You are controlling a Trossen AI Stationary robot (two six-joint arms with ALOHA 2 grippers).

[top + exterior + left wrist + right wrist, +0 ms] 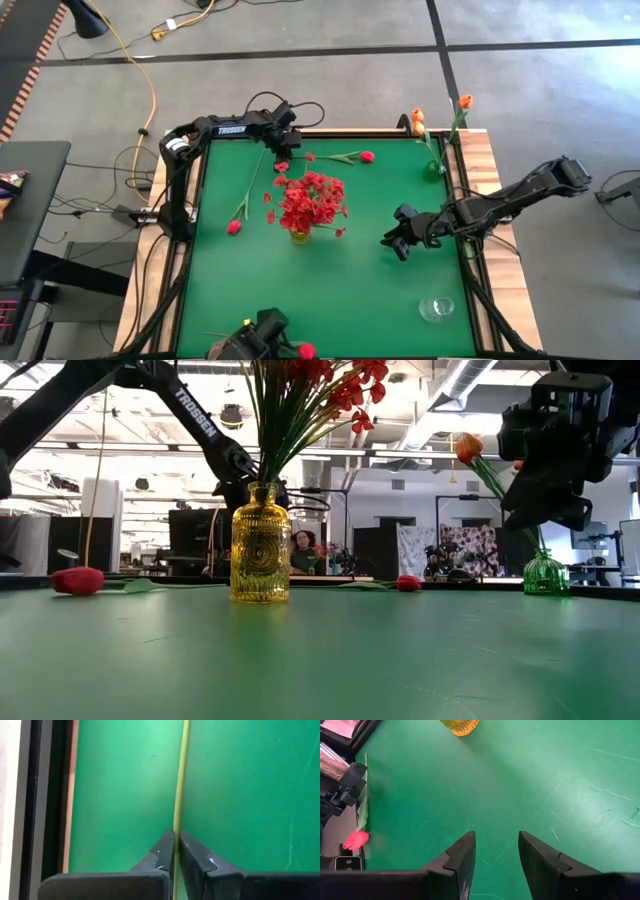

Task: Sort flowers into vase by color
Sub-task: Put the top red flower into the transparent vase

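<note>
On the green counter (330,290), my left jaws (176,851) clench a thin stem (180,780) that could slip; my right jaws (496,851) hang released.

Bushy red many-blossom sprigs (311,201) stand upright in a ribbed amber glass vase (260,556) near the mat's centre; three orange tulip-like buds (418,117) on thin green stems lean in a small green glass vase (546,573) at the far right corner; three red-pink tulip-like buds lie flat: one (234,227) left of the amber vase, one (367,156) behind it, one (306,350) at the near edge.
</note>
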